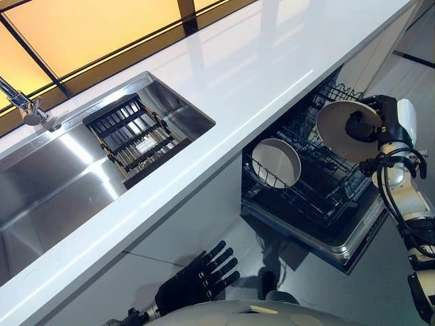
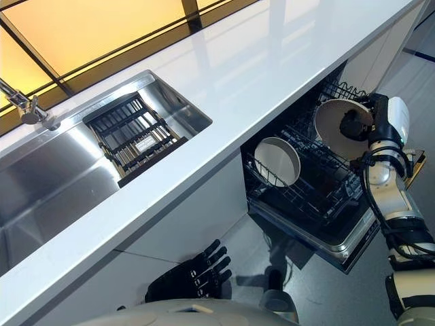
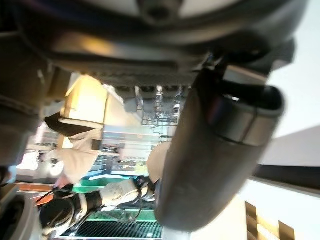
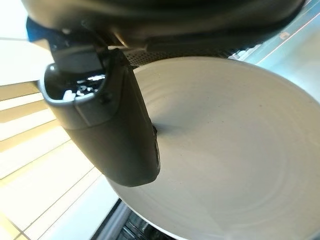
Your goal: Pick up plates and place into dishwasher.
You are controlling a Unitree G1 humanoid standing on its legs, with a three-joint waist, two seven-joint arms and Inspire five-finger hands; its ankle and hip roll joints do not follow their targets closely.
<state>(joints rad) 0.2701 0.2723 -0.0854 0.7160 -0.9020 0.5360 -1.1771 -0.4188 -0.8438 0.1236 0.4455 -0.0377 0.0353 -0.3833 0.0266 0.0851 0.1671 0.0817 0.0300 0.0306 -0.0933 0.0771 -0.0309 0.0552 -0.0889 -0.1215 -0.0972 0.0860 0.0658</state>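
The right hand (image 1: 372,125) grips a white plate (image 1: 338,133) by its rim, thumb pressed on its face, holding it upright above the open dishwasher's lower rack (image 1: 319,193). Another white plate (image 1: 275,163) stands in that rack. The left hand (image 1: 197,280) hangs relaxed, fingers straight, below the white bench (image 1: 224,88).

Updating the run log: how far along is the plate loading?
Done: one plate stands on edge in the dishwasher rack. In hand: the right hand grips a second plate above the open dishwasher, not yet slotted. Left: set it in the rack. The left hand hangs open below the counter. No other plates visible in the sink.
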